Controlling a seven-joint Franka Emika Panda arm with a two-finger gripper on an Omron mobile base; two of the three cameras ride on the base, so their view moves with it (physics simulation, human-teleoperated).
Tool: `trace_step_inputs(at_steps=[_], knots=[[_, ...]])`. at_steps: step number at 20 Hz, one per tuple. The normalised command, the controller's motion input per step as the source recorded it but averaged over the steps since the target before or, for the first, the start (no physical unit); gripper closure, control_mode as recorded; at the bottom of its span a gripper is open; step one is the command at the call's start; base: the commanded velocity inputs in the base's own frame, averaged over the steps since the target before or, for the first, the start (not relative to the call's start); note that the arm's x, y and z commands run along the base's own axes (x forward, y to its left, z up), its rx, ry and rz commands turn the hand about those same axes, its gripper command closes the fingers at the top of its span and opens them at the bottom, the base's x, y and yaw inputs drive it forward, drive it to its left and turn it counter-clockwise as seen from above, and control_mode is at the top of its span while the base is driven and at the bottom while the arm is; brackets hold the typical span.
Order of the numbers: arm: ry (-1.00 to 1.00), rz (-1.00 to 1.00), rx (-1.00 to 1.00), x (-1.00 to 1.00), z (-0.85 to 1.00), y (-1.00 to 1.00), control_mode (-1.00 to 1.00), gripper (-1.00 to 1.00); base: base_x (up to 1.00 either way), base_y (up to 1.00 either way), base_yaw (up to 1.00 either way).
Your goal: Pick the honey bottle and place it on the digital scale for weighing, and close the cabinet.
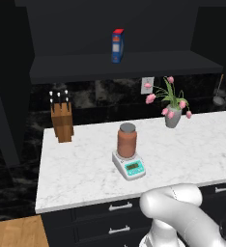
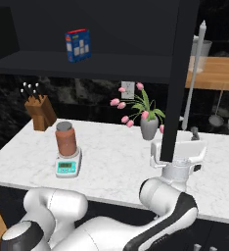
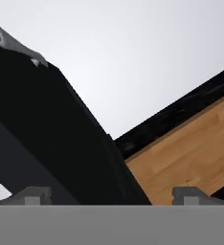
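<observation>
Marble counter [image 1: 86, 164] holds the honey bottle [image 1: 127, 140] on the scale [image 1: 129, 166], but our open gripper [image 2: 177, 156] straddling the cabinet door [image 2: 177, 73] edge could slip off while pushing.

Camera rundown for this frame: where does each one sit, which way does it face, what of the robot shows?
Left base view: behind the arm, left; faces counter; honey bottle on digital scale; arm elbow lower right.
Right base view: behind, right; same counter; arm from lower left, gripper straddling open cabinet door.
Hand view: on the hand, looking up along that door; both fingertips at bottom.
Shared by the base views: bottle, scale, knife block, tulips.
</observation>
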Motion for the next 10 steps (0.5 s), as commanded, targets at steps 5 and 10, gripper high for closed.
trace_step_inputs(at_steps=[5,10], knots=[[0.00,0.00,0.16,0.00,0.10,-0.80,-1.00,-1.00,0.00,0.00,0.00],[-0.22,0.00,-0.07,-0.31,0.59,-0.06,-1.00,-1.00,0.00,0.00,0.00]])
